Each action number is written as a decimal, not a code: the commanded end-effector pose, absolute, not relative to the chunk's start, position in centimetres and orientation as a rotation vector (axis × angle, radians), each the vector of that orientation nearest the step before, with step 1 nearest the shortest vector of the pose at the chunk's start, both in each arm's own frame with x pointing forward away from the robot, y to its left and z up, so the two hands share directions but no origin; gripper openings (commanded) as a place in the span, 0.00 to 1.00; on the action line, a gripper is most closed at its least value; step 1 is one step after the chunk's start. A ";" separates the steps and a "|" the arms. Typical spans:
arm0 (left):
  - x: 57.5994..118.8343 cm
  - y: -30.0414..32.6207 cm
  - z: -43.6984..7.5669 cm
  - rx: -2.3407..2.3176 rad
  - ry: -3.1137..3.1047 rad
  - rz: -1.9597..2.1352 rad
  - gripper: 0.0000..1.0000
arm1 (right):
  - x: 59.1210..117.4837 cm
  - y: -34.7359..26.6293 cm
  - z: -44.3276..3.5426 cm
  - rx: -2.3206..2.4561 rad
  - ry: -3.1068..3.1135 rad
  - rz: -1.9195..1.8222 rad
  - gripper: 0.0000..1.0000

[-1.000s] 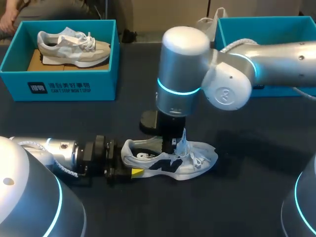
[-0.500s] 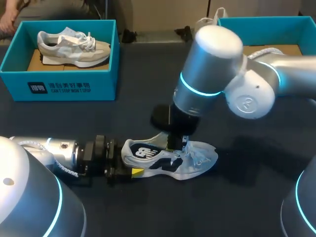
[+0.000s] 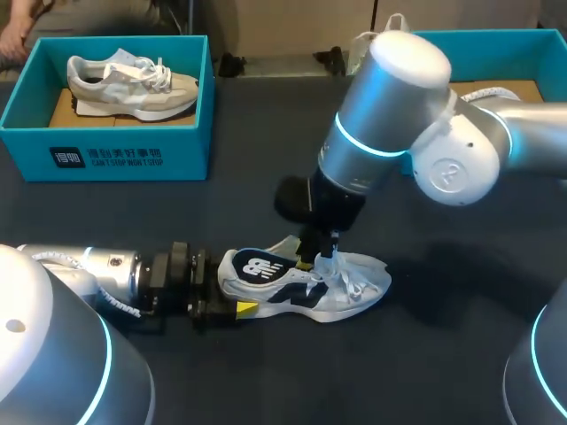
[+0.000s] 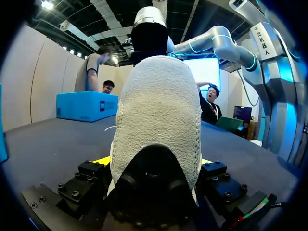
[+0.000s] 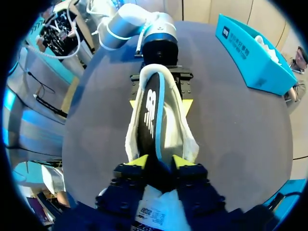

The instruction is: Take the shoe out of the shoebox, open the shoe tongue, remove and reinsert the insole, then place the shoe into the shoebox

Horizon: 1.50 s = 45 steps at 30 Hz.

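Nearest the worktop's front edge, the shoe lies on its sole outside any box, so the first step is done. The left gripper clamps the shoe's heel from both sides, one yellow tip on each flank, and steadies it.

Just beyond, the right gripper comes down over the laces and pinches the front end of the dark insole between its tips. The insole lies tilted along the shoe's opening, its rear part down in the heel and its front raised at the gripper. The task looks to be in its insole stage. Whether the insole is on its way out or back in cannot be told. Seating it flat and boxing the shoe remain.

At the far left corner, a teal shoebox holds a second, pale shoe on brown cardboard. At the far right, another teal box shows only a cardboard liner; the right arm hides most of it.
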<state>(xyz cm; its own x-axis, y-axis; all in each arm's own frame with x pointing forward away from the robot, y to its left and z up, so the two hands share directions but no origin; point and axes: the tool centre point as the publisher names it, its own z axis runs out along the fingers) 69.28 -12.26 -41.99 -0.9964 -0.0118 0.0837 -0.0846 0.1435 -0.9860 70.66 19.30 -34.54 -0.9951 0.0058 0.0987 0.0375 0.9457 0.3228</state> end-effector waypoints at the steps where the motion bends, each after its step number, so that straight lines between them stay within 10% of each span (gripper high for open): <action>1: 69.3 -12.4 -42.0 0.101 -2.334 2.019 0.00 | 71.1 20.8 -34.6 -0.051 -3.000 -0.433 0.47; 20: 69.3 -12.4 -42.0 0.101 -2.334 2.019 0.00 | 70.4 22.1 -36.3 -0.157 -2.903 -0.414 0.35; 21: 69.3 -12.4 -42.0 0.101 -2.334 2.019 0.00 | 70.2 22.2 -36.5 -0.158 -2.878 -0.405 0.04; 22: 69.3 -12.4 -42.0 0.101 -2.334 2.019 0.00 | 70.1 22.2 -36.5 -0.155 -2.873 -0.400 0.00; 45: 69.3 -12.4 -42.0 0.101 -2.334 2.019 0.00 | 69.4 21.4 -34.1 0.203 -2.895 -0.369 0.00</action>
<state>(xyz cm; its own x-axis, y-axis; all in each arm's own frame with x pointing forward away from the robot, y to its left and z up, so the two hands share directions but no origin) 69.34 -12.25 -41.99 -0.9964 -0.0123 0.0838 -0.0847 0.1431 -0.9861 69.40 21.88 -34.18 -0.9685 -0.1561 0.1941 -0.1047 0.9623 0.2512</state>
